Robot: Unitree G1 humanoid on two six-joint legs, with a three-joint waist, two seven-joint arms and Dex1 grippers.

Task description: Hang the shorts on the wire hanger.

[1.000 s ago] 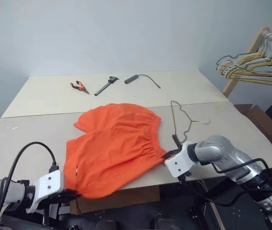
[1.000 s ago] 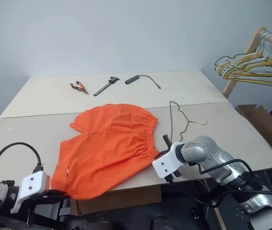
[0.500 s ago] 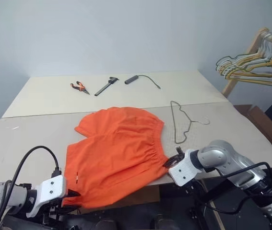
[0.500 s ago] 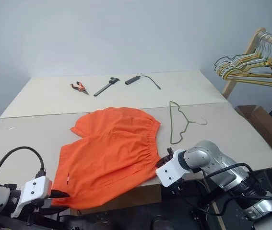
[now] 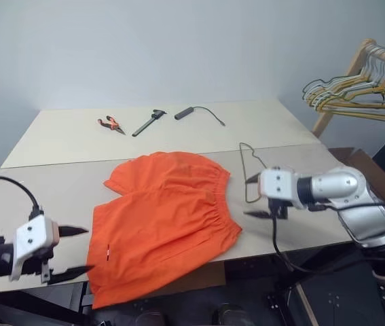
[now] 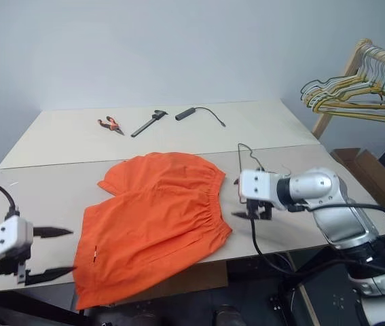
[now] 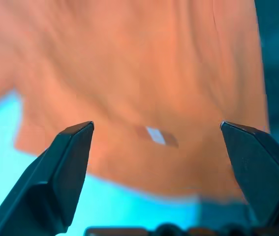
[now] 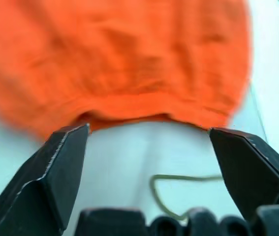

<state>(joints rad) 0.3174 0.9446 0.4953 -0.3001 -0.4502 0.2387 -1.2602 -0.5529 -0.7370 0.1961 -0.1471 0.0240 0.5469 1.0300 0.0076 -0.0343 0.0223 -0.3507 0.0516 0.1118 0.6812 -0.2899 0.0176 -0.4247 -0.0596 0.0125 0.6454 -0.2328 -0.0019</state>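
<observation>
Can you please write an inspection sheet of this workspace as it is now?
Surface: pale table, two boards.
Job's things: shorts flat, one edge over the near table edge; hanger flat beside them.
Clutter: pliers, black tool, at far side.
End effectors: left end effector open; right end effector open; both hold nothing.
Cables: corded handle at far side.
Surroundings: rack of hangers, grey wall.
</observation>
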